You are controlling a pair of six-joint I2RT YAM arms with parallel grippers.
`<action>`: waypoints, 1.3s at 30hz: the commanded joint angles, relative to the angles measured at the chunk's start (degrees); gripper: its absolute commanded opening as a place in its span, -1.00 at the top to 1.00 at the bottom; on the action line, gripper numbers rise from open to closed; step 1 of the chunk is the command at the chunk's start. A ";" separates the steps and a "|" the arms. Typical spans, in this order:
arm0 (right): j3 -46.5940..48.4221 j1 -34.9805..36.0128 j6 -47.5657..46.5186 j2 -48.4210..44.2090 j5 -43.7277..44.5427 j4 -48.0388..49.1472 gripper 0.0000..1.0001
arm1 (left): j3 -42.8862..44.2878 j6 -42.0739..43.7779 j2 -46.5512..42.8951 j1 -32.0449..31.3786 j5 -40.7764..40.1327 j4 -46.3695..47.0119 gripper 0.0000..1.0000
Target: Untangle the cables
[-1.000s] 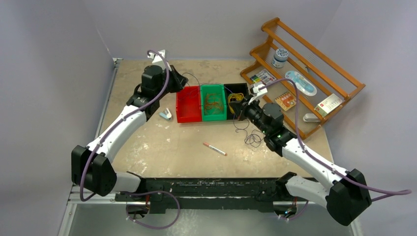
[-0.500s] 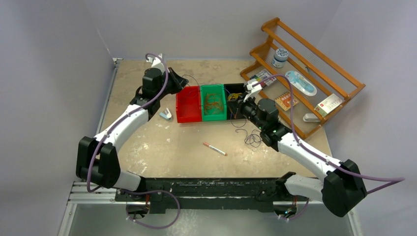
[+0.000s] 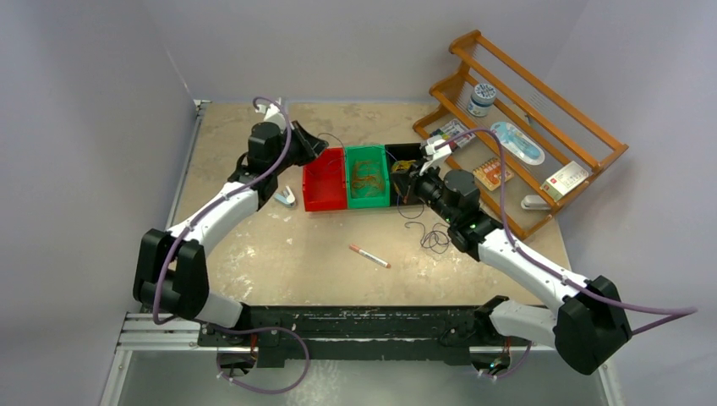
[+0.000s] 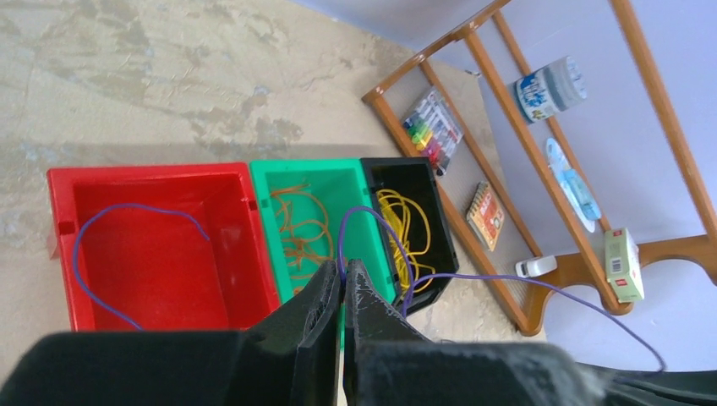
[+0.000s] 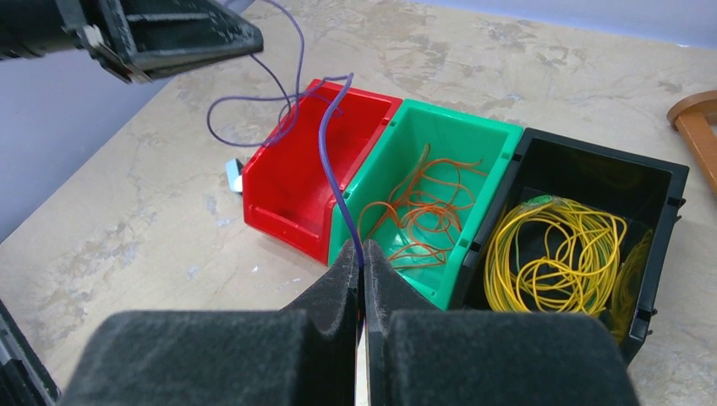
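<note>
Purple cable (image 5: 338, 194), pinched in left tool (image 4: 342, 275) and right tool (image 5: 361, 258), both squeezed tight closed on it.

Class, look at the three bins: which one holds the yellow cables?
The black bin, at the row's right end, holds the yellow cables. The green bin holds orange cables; only a purple cable loops over the red bin.

A scuffed table (image 3: 254, 254) is carrying a red bin (image 3: 325, 182), green bin (image 3: 366, 178) and black bin (image 3: 406, 156) in a row toward the back. A marker (image 3: 369, 256) is lying mid-table, dark cable loops (image 3: 435, 240) to its right, a pale object (image 3: 287, 197) beside the red bin; a wooden rack (image 3: 541, 127) is resting across the far right corner.
</note>
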 commanded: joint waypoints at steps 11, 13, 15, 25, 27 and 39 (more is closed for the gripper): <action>0.82 0.14 -1.93 0.55 0.11 3.58 1.00 | -5.12 0.96 5.04 0.51 -3.39 5.70 1.00; 1.24 0.15 -2.06 1.30 -0.05 3.58 1.00 | -5.58 1.31 5.25 0.50 -4.34 5.34 1.00; 1.59 0.10 -2.33 2.22 -0.41 3.64 1.00 | -6.05 1.60 5.46 0.49 -5.24 5.01 1.00; 3.63 0.15 -1.83 6.80 -2.61 6.48 1.00 | -7.72 1.19 5.62 0.51 -5.91 5.60 0.93; 4.94 0.11 -1.61 8.13 -2.58 6.30 1.00 | -7.86 1.29 5.10 0.49 -6.22 5.15 0.87; 11.51 0.10 -1.12 18.42 -6.42 5.94 1.00 | -9.15 0.31 1.72 0.52 -6.70 3.65 0.45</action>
